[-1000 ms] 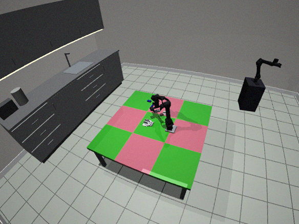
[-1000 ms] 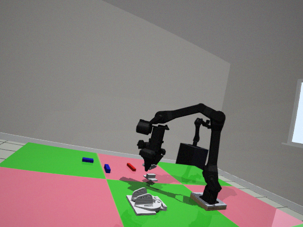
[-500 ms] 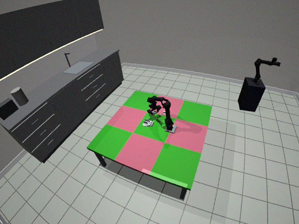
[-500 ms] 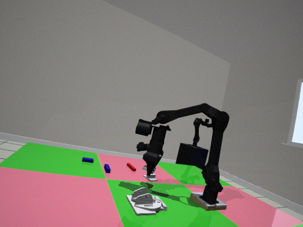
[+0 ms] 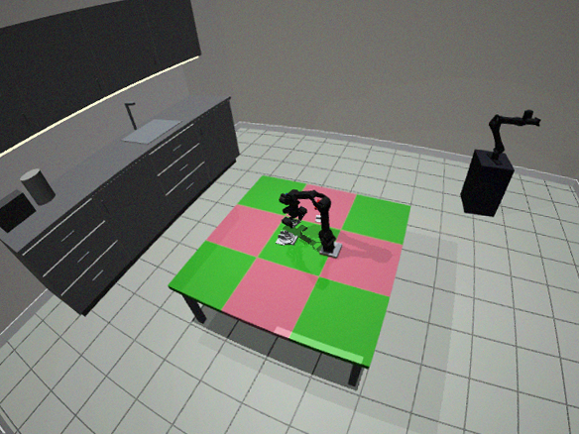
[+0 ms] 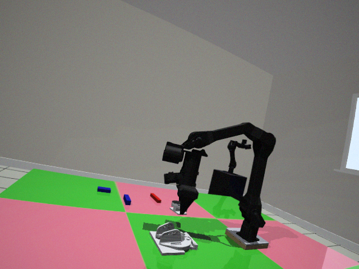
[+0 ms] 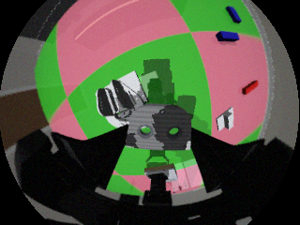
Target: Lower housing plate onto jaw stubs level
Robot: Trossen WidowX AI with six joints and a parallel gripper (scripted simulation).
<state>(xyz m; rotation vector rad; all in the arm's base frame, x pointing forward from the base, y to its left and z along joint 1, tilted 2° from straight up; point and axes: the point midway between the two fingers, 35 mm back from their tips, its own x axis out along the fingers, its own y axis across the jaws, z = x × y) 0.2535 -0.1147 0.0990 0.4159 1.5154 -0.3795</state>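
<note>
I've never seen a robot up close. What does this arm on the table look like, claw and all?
The arm is matte black all over, with chunky rounded joints and slimmer links between. The claw is black too, its two fingers tapering like wedges. I can't make out any markings.

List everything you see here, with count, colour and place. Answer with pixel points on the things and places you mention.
plate (image 7: 159, 127): one, grey, between the fingers
fixture (image 5: 286, 238) (image 6: 174, 240) (image 7: 123, 94): one, white-grey, on table
bracket (image 5: 318, 218) (image 6: 174, 209) (image 7: 226, 119): one, white, on table
blocks (image 6: 104, 189) (image 7: 228, 37): two, blue, on table
bar (image 5: 317, 202) (image 6: 155, 198) (image 7: 250, 87): one, red, on table
table (image 5: 344, 321) (image 6: 58, 231) (image 7: 108, 28): one, green-pink, on floor
counter (image 5: 202, 141): one, dark, by wall
sink (image 5: 154, 129): one, grey, in counter
tap (image 5: 132, 116): one, dark, by sink
cylinder (image 5: 37, 186), box (image 5: 12, 212): one each, grey, black, on counter
window (image 6: 352, 133): one, pale, right wall
spare arm (image 5: 496, 134) (image 6: 231, 156): one, black, on pedestal (image 5: 487, 184) (image 6: 227, 182)
arm (image 5: 325, 221) (image 6: 258, 174) (image 7: 157, 187): one, black, on table
fingers (image 6: 187, 199): two, black, gripping plate
</note>
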